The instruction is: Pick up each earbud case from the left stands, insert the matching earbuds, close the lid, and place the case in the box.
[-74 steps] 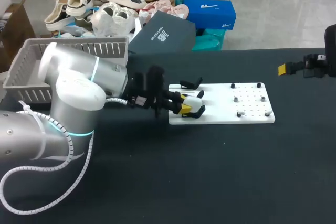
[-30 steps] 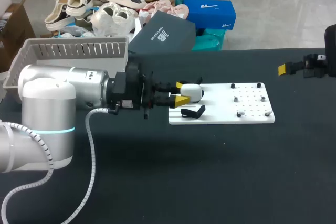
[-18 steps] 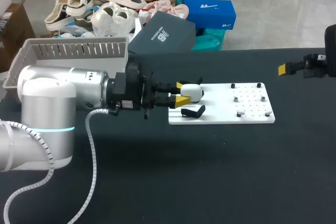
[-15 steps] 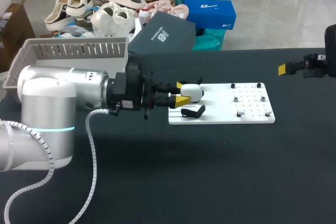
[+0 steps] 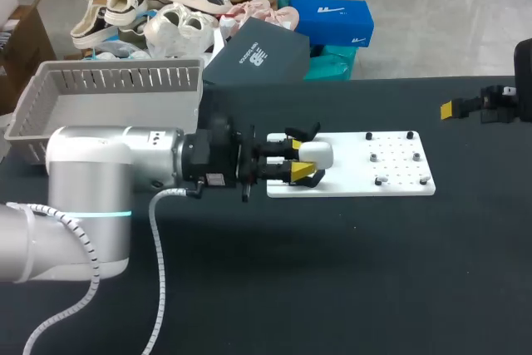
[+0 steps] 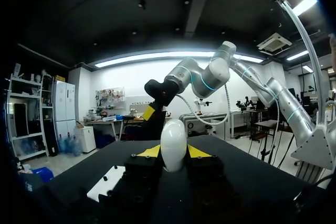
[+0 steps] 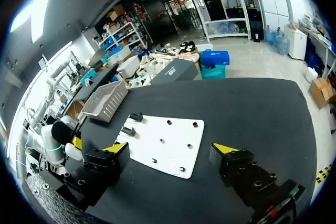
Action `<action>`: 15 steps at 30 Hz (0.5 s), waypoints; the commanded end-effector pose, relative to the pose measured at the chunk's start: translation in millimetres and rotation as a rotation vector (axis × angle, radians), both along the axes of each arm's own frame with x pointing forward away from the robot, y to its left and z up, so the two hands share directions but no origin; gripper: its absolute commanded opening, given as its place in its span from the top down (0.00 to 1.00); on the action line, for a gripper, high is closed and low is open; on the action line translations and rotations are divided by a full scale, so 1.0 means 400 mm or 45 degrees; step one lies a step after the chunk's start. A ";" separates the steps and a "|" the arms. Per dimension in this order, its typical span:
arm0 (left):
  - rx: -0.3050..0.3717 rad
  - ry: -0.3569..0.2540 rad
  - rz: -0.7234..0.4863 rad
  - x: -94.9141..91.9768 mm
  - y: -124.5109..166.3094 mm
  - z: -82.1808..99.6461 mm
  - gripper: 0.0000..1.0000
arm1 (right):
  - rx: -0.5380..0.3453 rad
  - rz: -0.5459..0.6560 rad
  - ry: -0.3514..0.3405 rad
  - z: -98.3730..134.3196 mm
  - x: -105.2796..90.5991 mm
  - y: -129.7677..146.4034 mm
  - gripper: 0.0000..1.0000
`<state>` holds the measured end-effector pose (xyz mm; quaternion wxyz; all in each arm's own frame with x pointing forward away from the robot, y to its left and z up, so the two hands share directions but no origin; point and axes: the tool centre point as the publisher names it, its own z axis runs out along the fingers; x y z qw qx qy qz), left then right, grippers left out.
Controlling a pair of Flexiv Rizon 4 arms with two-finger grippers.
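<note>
One case in hand. My left gripper [image 5: 302,160] is closed on the white earbud case [image 5: 316,154], a yellow fingertip pressed to each side; the left wrist view shows the same pinch on the case [image 6: 174,144], whose long axis stands crosswise to the line between the two tips.

Position: the case hangs over the left end of the white board [image 5: 399,172], just beside a black stand [image 5: 302,132].

Key relation: the small dark pieces [image 5: 376,156] on the board's right half lie ahead of the case, toward my right arm. They are pegs, not earbuds.

My right gripper [image 7: 172,150] is wide open and holds nothing. It sits well apart at the table's right edge, so the left arm is much nearer.

The grey basket [image 5: 108,89] lies behind the left arm at the far left.

Surface: black table [image 5: 332,272], flat, matte.
</note>
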<state>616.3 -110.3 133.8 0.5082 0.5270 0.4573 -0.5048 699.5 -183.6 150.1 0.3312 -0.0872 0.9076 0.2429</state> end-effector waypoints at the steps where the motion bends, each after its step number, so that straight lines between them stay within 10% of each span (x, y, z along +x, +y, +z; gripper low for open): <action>1: 0.004 0.017 -0.059 0.024 -0.044 -0.022 1.00 | 0.004 0.007 0.001 -0.001 0.002 -0.003 0.00; 15: 0.084 0.123 -0.100 0.052 -0.077 -0.074 1.00 | -0.042 0.046 0.002 -0.005 -0.035 0.012 0.00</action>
